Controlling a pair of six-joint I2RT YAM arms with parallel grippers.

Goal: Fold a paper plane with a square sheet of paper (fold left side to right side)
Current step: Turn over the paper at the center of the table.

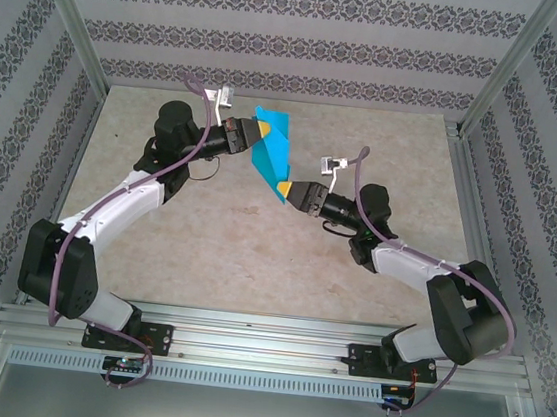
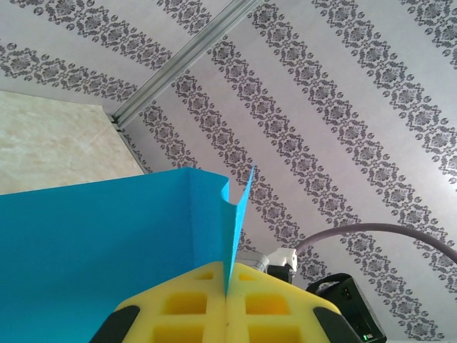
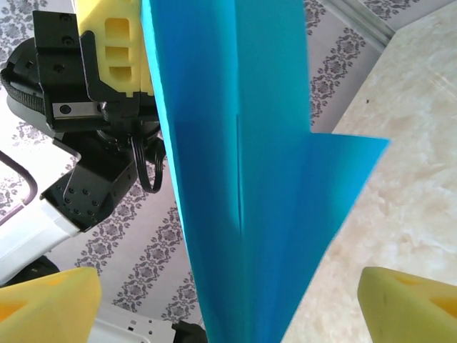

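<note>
Left fingers [image 2: 189, 307] closed, pinching the upper edge of the blue sheet of paper [image 1: 269, 150], which hangs above the desk [image 1: 204, 240]. Sheet judged light, thin, floppy and easily creased; best taken at a folded edge. Plain cyan, folded, tapering to a lower point. Right fingers [image 3: 50, 300] open, straddling that point.
</note>
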